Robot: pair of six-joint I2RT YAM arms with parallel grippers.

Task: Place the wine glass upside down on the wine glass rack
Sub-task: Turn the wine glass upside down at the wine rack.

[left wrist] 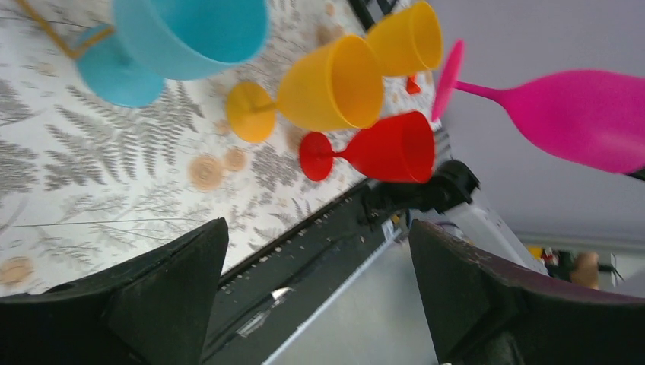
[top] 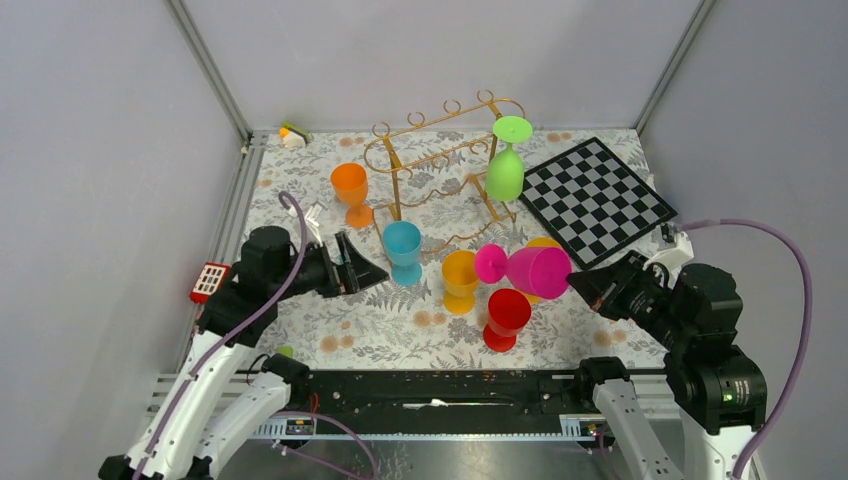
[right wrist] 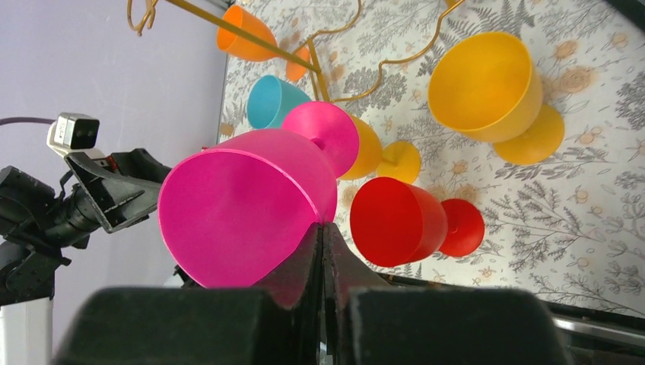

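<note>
A pink wine glass [top: 535, 270] [right wrist: 236, 205] hangs on its side above the table, foot pointing left. My right gripper [top: 578, 283] [right wrist: 322, 228] is shut on the rim of its bowl. The gold wire wine glass rack [top: 440, 150] [right wrist: 228, 30] stands at the back, and a green glass [top: 507, 170] hangs upside down at its right end. My left gripper [top: 365, 265] [left wrist: 316, 228] is open and holds nothing. It points right, close beside a blue glass [top: 403, 245] [left wrist: 190, 30]. The pink glass [left wrist: 578, 114] also shows in the left wrist view, at the upper right.
Standing on the floral cloth are an orange glass [top: 350, 190], a yellow glass [top: 460, 278] and a red glass [top: 507, 315]. Another yellow glass [top: 545, 243] is partly hidden behind the pink one. A checkerboard [top: 597, 197] lies at the back right.
</note>
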